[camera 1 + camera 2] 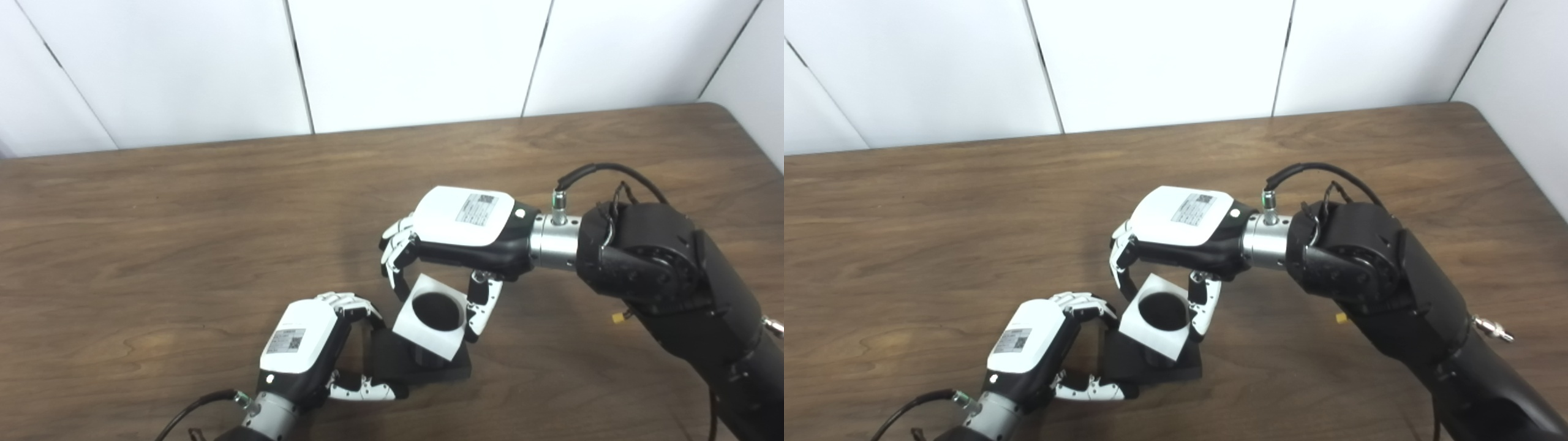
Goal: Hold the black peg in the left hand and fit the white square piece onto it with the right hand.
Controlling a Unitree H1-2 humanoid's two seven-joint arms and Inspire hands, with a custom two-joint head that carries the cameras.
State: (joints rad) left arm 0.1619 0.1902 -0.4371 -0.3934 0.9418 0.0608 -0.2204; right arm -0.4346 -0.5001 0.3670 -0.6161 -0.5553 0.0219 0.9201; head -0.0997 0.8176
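Bright, even overhead light, no hard shadows. Soft dark shadow on the wooden table [184,233] under and left of the right hand [465,229]. White back covers of both hands slightly blown out; label on the left hand [303,343] unreadable. White wall panels [416,55] near overexposed. Black peg base [422,364] reads as a flat dark mass, little detail. Focus sharp mid-frame, mild softness and compression overall. Slight wide-angle bend at the table's far edge.

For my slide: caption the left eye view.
Right robot hand lowers the white square piece onto the black peg gripped by the left robot hand.
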